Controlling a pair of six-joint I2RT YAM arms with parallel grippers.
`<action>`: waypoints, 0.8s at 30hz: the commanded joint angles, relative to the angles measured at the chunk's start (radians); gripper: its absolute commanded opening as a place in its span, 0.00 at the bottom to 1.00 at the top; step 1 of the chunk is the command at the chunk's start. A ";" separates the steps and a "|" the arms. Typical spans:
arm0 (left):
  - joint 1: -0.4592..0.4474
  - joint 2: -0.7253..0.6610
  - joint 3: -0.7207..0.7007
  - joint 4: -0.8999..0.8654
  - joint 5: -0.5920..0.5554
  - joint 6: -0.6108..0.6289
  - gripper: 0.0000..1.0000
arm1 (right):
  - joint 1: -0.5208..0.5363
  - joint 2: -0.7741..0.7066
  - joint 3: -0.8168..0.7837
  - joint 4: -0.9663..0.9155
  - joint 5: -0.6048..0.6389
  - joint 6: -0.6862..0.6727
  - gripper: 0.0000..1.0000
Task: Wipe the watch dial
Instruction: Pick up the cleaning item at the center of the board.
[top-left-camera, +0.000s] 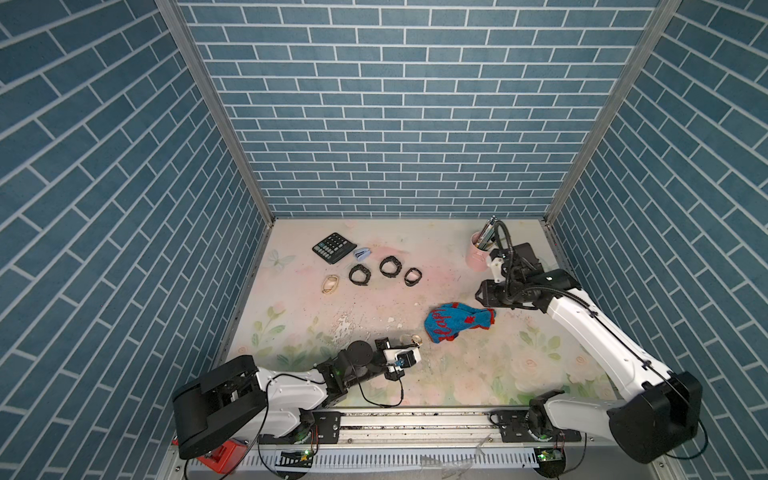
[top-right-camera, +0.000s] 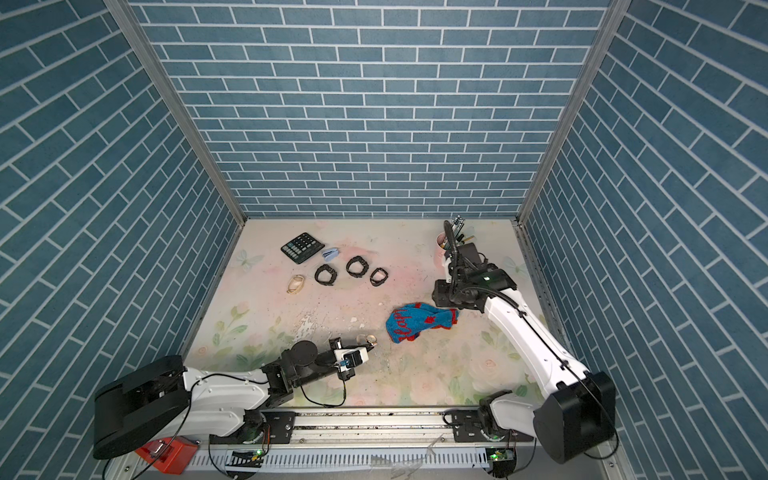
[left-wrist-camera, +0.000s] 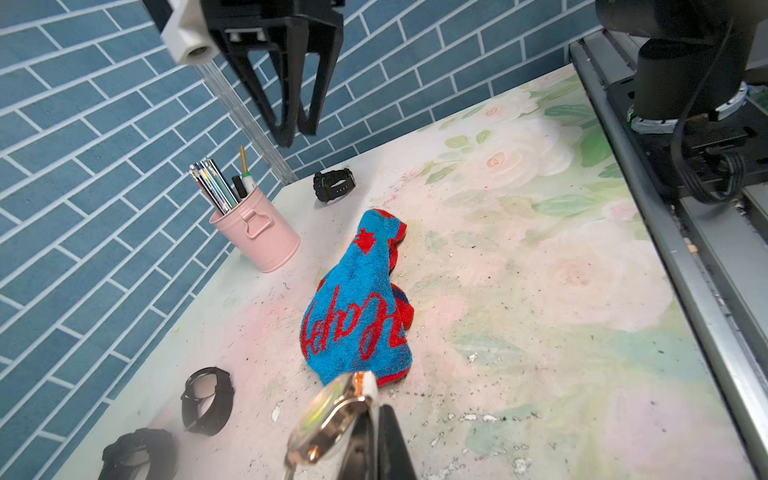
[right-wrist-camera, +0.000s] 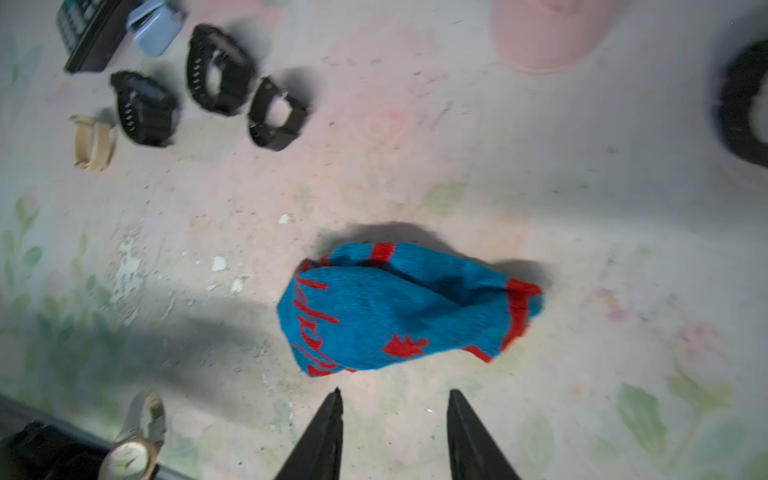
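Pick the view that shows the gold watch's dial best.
Right wrist view: the dial faces the camera, hands visible. Left wrist view shows the dial nearly edge-on with glare. In both top views the watch is tiny.

You'll find red cursive lettering on the blue cloth (left-wrist-camera: 357, 316); it looks like "Happ", and folds hide the rest.
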 joint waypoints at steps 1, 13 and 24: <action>0.010 0.029 -0.030 0.091 0.005 0.002 0.00 | 0.105 0.124 0.043 0.021 -0.074 -0.052 0.46; 0.011 -0.036 -0.022 -0.026 0.016 0.025 0.00 | 0.183 0.328 0.071 0.114 0.029 -0.156 0.62; 0.012 0.008 -0.012 -0.003 0.028 0.028 0.00 | 0.190 0.435 0.047 0.205 -0.029 -0.174 0.27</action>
